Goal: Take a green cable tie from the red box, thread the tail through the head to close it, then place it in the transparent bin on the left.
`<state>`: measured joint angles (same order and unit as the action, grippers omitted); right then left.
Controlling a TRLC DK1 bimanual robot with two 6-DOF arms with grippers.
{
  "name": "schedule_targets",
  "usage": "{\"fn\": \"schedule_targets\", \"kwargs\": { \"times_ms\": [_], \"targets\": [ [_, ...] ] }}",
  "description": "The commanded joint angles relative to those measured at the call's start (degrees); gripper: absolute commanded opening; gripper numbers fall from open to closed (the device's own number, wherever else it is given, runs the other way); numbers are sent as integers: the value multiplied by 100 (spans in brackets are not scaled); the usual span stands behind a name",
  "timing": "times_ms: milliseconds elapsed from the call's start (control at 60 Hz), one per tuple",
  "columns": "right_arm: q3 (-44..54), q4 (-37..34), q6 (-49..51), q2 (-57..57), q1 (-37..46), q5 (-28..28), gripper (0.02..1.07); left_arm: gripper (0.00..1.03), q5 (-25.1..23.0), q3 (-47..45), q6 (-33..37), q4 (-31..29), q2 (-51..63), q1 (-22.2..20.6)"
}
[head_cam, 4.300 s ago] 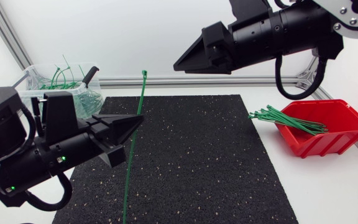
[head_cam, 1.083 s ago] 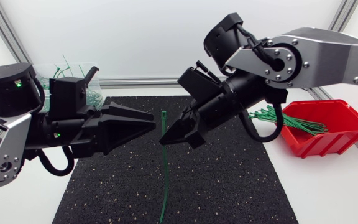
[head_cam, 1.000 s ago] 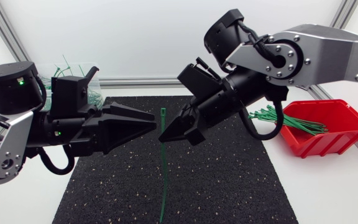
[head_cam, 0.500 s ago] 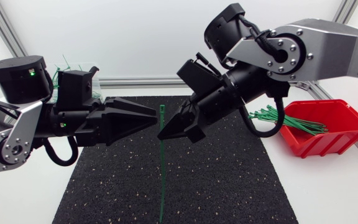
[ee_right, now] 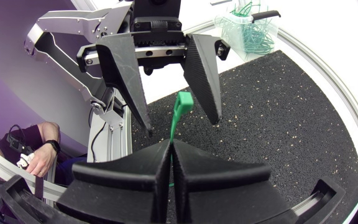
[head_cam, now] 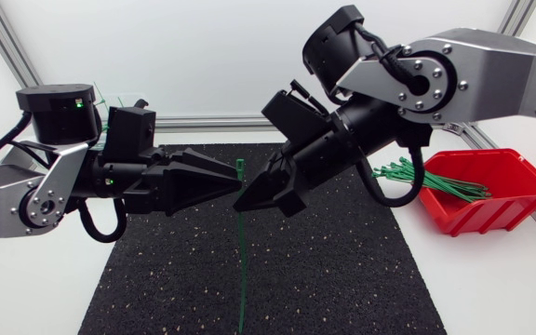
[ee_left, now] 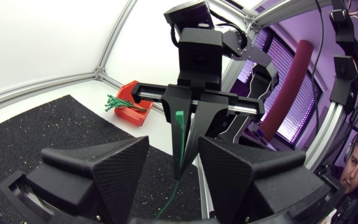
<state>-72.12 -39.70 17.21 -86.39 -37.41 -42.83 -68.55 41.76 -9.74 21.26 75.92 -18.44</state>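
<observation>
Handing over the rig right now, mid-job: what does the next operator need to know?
Right gripper: shut on a green cable tie, held upright over the mat, head up, tail hanging.
Left gripper: open, pointed at the tie's head, not gripping.
Red box with spare ties at the right; transparent bin at far left.
Done: tie picked. Left: thread tail through head, drop in bin.

Left gripper (head_cam: 234, 183), right gripper (head_cam: 240, 204) tip-to-tip at cable tie (head_cam: 240, 265); mat (head_cam: 342, 270) below seemingly free.

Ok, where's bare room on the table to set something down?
The mat is bare toward the red box and at its near left corner. The middle is crowded: left pincer and right pincer meet around the hanging green tie.
</observation>
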Motion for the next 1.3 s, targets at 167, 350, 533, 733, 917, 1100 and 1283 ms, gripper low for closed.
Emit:
{"fn": "schedule_targets", "kwargs": {
  "times_ms": [167, 350, 533, 733, 917, 1100, 1283],
  "targets": [
    [5, -29, 160, -80, -38, -41, 7, 44, -79, 52, 315, 107, 28, -37],
    [22, -29, 177, -80, -38, -41, 7, 36, -88, 43, 315, 177, 63, -64],
    [-4, -29, 186, -97, -38, -41, 7, 30, -88, 25, 323, 195, 72, -116],
    [22, -20, 186, -115, -47, -41, 7, 27, -88, 34, 323, 204, 90, -116],
    [49, -2, 186, -106, -38, -41, 7, 20, -88, 25, 323, 239, 125, -125],
    [93, 42, 186, -97, -38, -41, 7, 14, -97, 43, 306, 239, 116, -151],
    [119, 50, 186, -80, -12, -41, 7, 10, -97, 34, 315, 256, 72, -169]
  ]
}}
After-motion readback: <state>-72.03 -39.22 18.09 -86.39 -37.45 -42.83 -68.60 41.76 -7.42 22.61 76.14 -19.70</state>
